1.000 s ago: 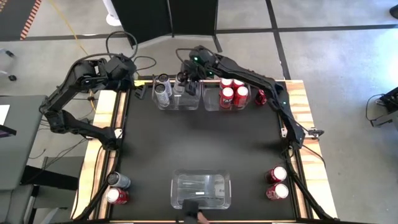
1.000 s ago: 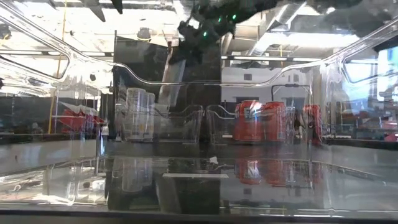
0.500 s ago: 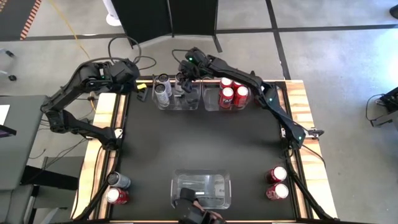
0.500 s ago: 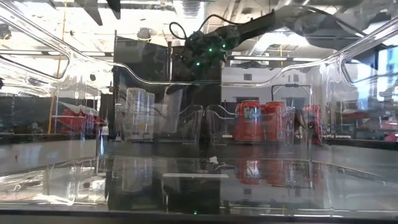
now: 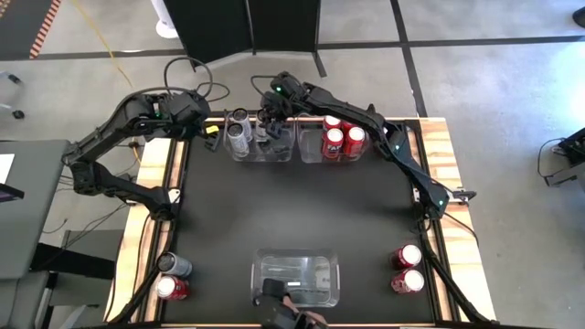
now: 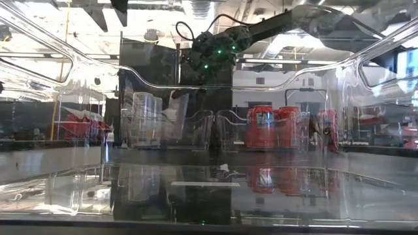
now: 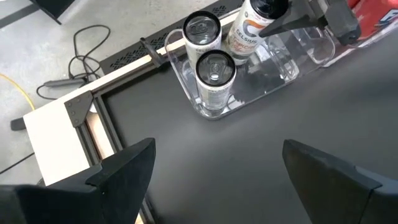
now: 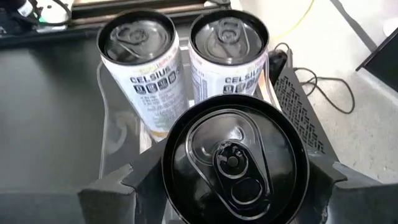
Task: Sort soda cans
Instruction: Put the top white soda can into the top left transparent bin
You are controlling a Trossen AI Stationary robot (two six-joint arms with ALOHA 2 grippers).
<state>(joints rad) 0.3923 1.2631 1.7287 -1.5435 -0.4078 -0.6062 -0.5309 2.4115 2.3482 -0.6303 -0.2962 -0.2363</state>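
Observation:
My right gripper (image 5: 269, 126) is over the far left clear bin (image 5: 285, 152) and is shut on a white can with a dark top (image 8: 233, 160). Two silver-white cans (image 7: 215, 73) (image 7: 202, 29) stand upright in that bin beside it. Red cans (image 5: 339, 137) stand in the far right bin. My left gripper (image 7: 214, 168) is open. It hovers above the dark mat just left of the far left bin and touches nothing. Two red cans (image 5: 408, 268) stand near the right edge. A silver can (image 5: 175, 265) and a red can (image 5: 170, 288) stand near the left edge. My right gripper pinches the white can by its upper body just under the dark rim (image 7: 261, 14), one finger (image 8: 140, 180) on each side. The fingers come in at a slant, about halfway between level and straight down. The can is upright with its lower end (image 7: 239, 53) inside the bin. Whether it rests on the bin floor, I cannot tell.
An empty clear bin (image 5: 294, 280) sits at the near middle, close in front of the low camera. The wide dark mat (image 5: 292, 210) between the far bins and the near cans lies bare. Wooden rails (image 5: 155, 183) edge the table. Cables lie on the floor beyond the far edge.
My right gripper has moved a little toward the table's left and down, lowering the white can into the far left bin beside the two cans standing there. My left arm has come down slightly, its gripper staying open.

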